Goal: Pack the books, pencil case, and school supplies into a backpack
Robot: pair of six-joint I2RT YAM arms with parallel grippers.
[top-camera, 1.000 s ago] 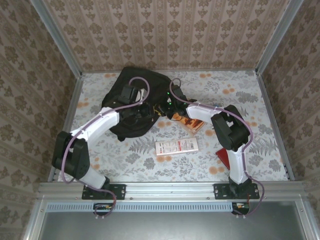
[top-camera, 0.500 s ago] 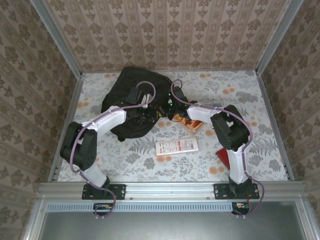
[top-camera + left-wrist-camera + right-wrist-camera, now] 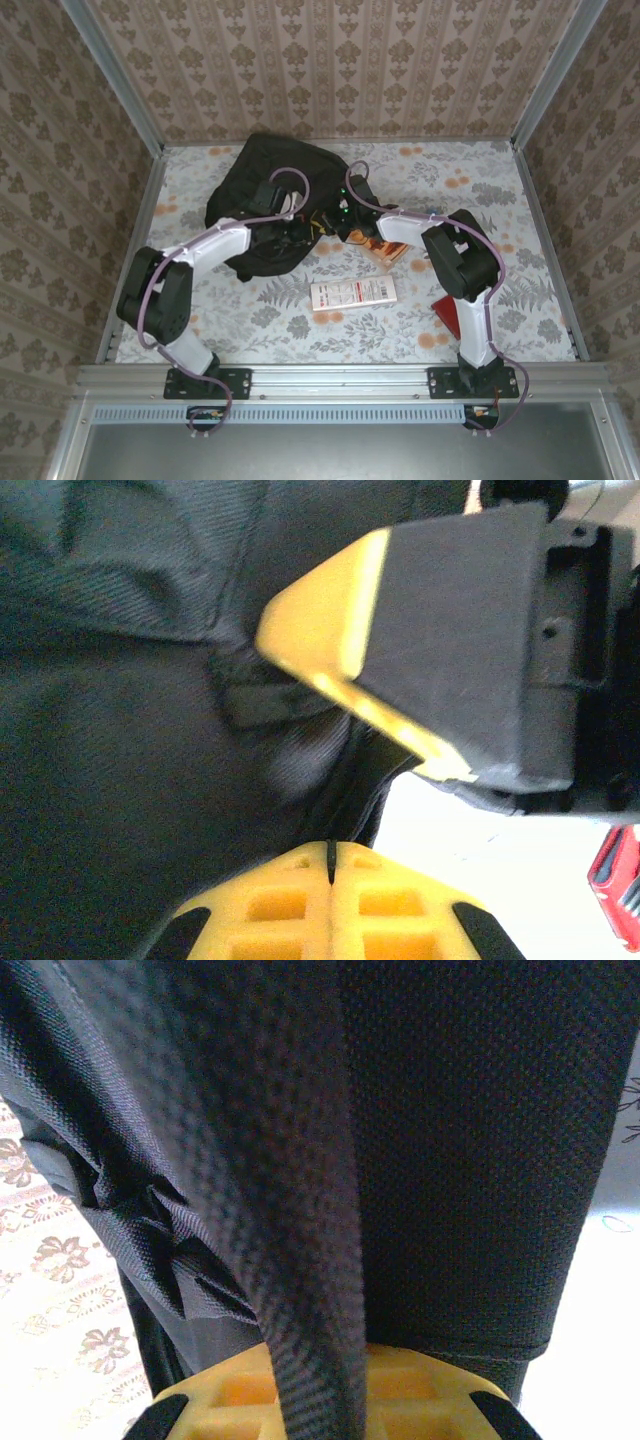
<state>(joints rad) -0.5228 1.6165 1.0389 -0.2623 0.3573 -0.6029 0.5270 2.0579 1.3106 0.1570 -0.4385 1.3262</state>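
Left claw (image 3: 330,850), pressed together against dark cloth, and right claw (image 3: 318,1355), pinching a strap of the same cloth, are seen side by side at the near right edge of the large black soft fabric backpack (image 3: 250,185), which is slumped toward the back of the floral surface (image 3: 520,200), both arms being bent inward.

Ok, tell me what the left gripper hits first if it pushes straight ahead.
The backpack: its black fabric lies directly ahead of the left gripper, seemingly almost touching. The right gripper's finger sits beyond, slightly right; depth is unclear.
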